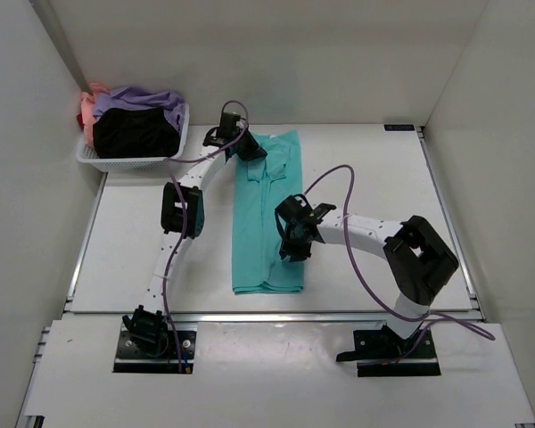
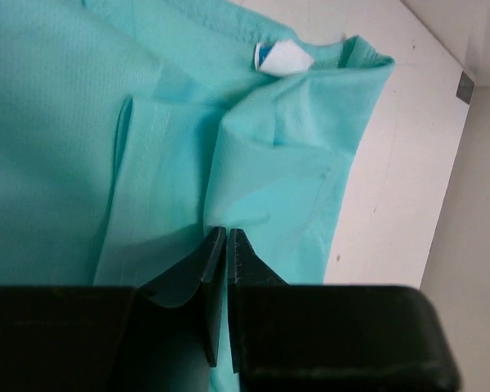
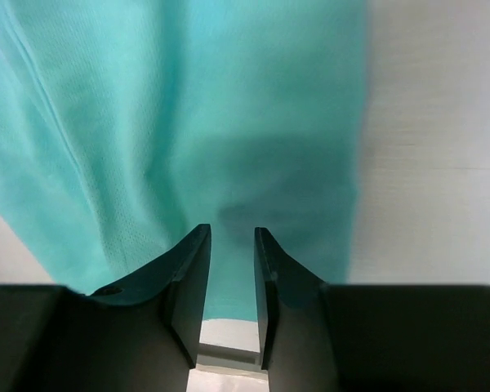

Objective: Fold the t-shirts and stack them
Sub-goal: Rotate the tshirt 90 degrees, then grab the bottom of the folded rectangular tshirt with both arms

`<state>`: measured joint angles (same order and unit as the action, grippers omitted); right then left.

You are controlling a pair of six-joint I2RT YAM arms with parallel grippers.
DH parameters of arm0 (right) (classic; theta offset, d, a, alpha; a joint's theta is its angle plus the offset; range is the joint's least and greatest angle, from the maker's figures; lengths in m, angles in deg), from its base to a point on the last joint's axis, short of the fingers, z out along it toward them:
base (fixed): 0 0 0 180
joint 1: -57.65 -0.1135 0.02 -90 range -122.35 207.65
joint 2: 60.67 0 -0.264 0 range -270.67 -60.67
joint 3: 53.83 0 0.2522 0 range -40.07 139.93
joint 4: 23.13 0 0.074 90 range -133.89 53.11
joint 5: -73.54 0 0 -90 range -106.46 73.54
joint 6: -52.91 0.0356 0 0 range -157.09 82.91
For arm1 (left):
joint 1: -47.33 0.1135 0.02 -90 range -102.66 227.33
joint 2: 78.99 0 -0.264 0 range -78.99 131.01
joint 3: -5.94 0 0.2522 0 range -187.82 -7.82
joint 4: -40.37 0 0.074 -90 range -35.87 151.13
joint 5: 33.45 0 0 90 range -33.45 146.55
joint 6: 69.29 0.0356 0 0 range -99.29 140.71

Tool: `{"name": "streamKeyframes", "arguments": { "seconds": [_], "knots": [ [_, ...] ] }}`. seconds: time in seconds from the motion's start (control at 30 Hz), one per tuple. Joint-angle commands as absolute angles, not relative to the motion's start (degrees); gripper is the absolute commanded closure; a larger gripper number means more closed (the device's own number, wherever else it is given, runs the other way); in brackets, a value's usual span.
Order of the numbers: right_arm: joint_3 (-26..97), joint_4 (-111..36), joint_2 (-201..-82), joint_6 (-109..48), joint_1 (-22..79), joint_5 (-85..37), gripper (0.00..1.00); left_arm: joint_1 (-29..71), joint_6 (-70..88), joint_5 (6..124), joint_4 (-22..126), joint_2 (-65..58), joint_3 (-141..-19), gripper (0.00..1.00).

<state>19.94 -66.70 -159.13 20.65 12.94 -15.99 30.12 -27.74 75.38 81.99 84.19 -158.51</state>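
Note:
The teal t-shirt (image 1: 266, 223) lies on the white table as a long narrow strip, folded lengthwise, with its collar end far from the arms. My left gripper (image 1: 250, 150) is at that collar end. In the left wrist view the gripper (image 2: 227, 233) is shut on a raised fold of the teal cloth (image 2: 65, 122), near the white neck label (image 2: 282, 57). My right gripper (image 1: 292, 250) hovers over the strip's right edge near its lower end. In the right wrist view the gripper (image 3: 231, 233) is open by a narrow gap with nothing between the jaws, above the shirt (image 3: 229, 106).
A white mesh basket (image 1: 129, 163) stands at the back left and holds a black shirt (image 1: 134, 132), a lavender one (image 1: 147, 96) and a pink one (image 1: 89, 111). White walls enclose the table (image 1: 374, 178) on three sides.

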Motion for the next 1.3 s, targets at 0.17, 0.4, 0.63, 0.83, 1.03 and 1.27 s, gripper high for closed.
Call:
{"name": "streamKeyframes", "arguments": {
  "seconds": [0.17, 0.4, 0.63, 0.83, 1.03, 1.27],
  "knots": [
    [22.09, -77.59, -147.43, 9.41, 17.99, -10.99, 0.72, 27.74, -17.29, 75.19, 93.22, 52.19, -140.32, 0.77],
    [7.76, -74.61, -135.57, 4.84, 24.77, -19.53, 0.69, 24.05, -10.32, 67.47, 92.27, 18.36, -86.47, 0.61],
    [1.87, -69.17, -134.93, 5.97, 22.76, -24.44, 0.61, 20.18, -14.00, 65.86, 88.41, 2.14, -56.81, 0.53],
    [-2.36, -61.51, -136.69, 8.70, 21.00, -28.58, 0.56, 17.11, -19.63, 67.45, 83.32, 0.03, -49.84, 0.48],
    [-0.87, -59.22, -140.91, 8.88, 19.32, -29.73, 0.55, 15.69, -23.68, 68.86, 79.45, -0.06, -45.88, 0.45],
    [-0.25, -58.16, -145.13, 8.26, 17.57, -31.75, 0.51, 15.08, -25.61, 69.47, 78.21, -0.32, -43.07, 0.45]
  ]
}}
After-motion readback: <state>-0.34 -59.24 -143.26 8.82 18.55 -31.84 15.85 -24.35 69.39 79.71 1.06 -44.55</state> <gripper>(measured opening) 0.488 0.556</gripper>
